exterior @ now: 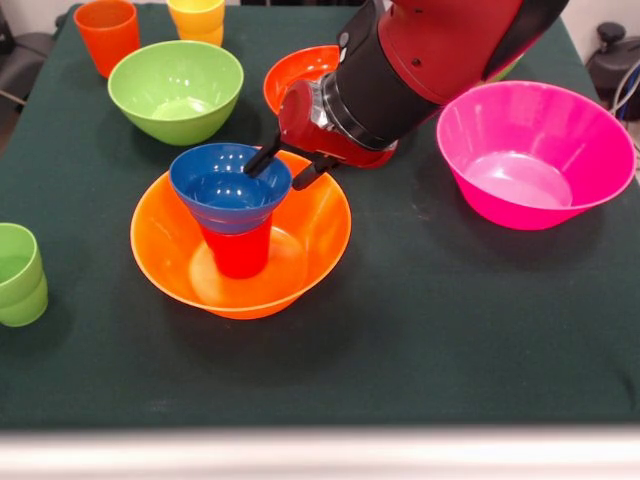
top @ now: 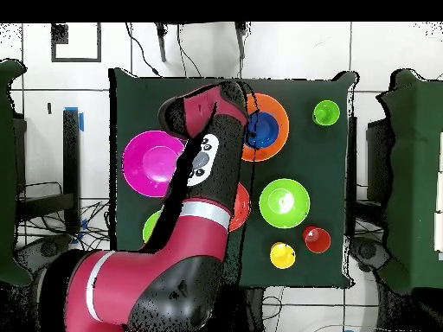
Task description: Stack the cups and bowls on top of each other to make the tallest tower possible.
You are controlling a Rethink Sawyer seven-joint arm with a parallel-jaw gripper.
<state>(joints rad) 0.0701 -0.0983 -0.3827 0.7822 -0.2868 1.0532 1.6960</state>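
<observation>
In the front view, the large orange bowl [exterior: 240, 245] is seen on the dark green bench [exterior: 420, 340], and the red cup [exterior: 238, 250] is stood upright at its centre. The small blue bowl [exterior: 230, 187] is seated upright on the red cup, so that a three-part tower is formed. The gripper [exterior: 287, 166] is located at the blue bowl's right rim: the two black fingers [exterior: 262, 158] are held apart, one reaching over the rim into the bowl and the other lying outside it, and no clamped hold on the rim can be confirmed. The blue bowl therefore lies directly to the picture-left of the fingers, with the tower's long axis vertical. The stacked light green cups [exterior: 20, 275] are placed well apart at the left edge, on the far side of the tower from the gripper. A large pink bowl [exterior: 535, 150], a light green bowl [exterior: 176, 90], a red-orange bowl [exterior: 300, 75] partly hidden by the arm, an orange cup [exterior: 106, 33] and a yellow cup [exterior: 197, 18] are also noted. In the overhead view, the tower is seen near the bench's upper edge, with the arm laid across its left side, and the light green cups are seen towards the upper right corner. It is judged that any withdrawal is best made straight upward, so that the balanced bowl is not tipped.
</observation>
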